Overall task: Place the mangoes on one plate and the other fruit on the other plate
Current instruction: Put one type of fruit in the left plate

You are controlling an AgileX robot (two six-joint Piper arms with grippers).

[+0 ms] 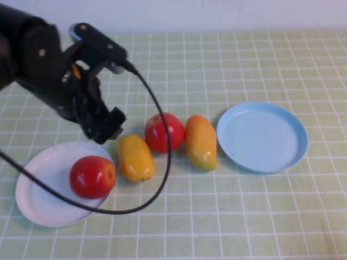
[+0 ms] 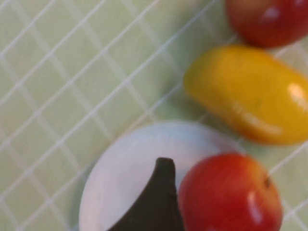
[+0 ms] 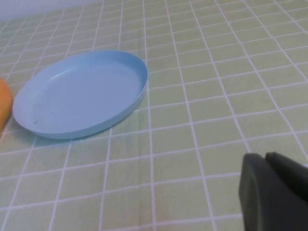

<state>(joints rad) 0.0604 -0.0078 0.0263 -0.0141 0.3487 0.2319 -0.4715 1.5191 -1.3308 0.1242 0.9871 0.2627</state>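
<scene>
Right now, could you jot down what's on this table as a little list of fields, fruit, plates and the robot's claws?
white plate: holds one apple
blue plate: holds nothing
second apple: on the cloth, between two mangoes
mangoes: one beside the white plate, one near the blue plate
left gripper: open, above the white plate's far edge
right gripper: shut, near the blue plate, holding nothing

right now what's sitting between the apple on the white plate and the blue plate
In the high view, between the apple on the white plate and the blue plate lie three fruits in a row: a mango, the second apple, then the other mango.
</scene>
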